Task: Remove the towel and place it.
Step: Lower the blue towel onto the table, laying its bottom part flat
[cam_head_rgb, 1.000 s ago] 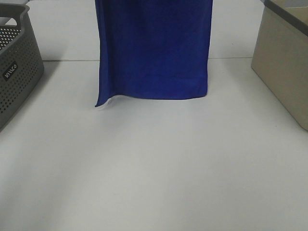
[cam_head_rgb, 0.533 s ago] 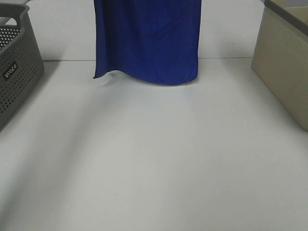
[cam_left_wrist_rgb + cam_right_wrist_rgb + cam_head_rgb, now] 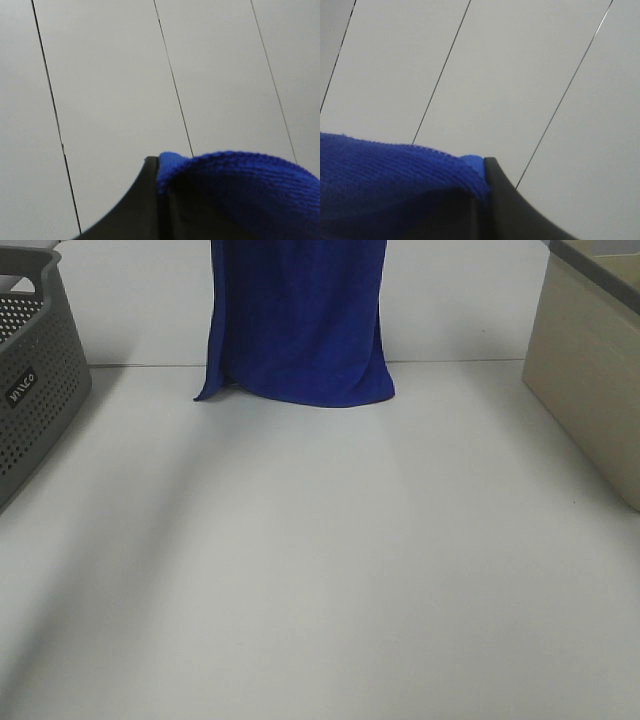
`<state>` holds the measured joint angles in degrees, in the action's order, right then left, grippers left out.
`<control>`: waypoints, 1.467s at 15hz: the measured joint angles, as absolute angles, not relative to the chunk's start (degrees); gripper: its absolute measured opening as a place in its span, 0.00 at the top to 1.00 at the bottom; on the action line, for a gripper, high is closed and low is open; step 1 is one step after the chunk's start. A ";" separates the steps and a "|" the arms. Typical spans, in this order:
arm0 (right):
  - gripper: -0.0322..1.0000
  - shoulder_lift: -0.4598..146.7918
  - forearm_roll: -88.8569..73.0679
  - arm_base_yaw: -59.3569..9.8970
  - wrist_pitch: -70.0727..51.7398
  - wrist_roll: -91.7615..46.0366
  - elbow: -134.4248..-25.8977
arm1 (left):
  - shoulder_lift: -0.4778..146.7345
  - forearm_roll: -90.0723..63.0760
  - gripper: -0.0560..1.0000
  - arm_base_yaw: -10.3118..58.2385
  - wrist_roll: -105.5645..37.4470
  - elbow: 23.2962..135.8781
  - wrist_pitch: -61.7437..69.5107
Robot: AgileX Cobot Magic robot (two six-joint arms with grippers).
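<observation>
The royal-blue towel (image 3: 298,320) hangs down from above the top edge of the exterior high view, its lower hem just over the far part of the white table (image 3: 320,570). Both grippers are out of that view. In the left wrist view, my left gripper (image 3: 161,192) is shut on a top corner of the towel (image 3: 240,190), with a dark finger (image 3: 140,205) pressed against the blue plush. My right gripper (image 3: 481,192) is likewise shut on the towel (image 3: 385,185) at the other top corner. Both wrist cameras face a pale panelled wall.
A grey perforated basket (image 3: 30,380) stands at the left edge of the table. A beige bin (image 3: 590,370) stands at the right edge. The seam between table and wall runs behind the towel.
The towel has moved back: its hem is farther away from the middle of the table. It also looks narrower, its two sides drawn closer together.
</observation>
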<state>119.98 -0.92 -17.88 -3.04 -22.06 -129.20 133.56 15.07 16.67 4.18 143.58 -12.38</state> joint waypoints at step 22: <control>0.95 102.79 -14.61 -17.76 -57.18 -20.91 -129.37 | 106.80 10.54 0.95 20.45 -18.56 143.12 69.10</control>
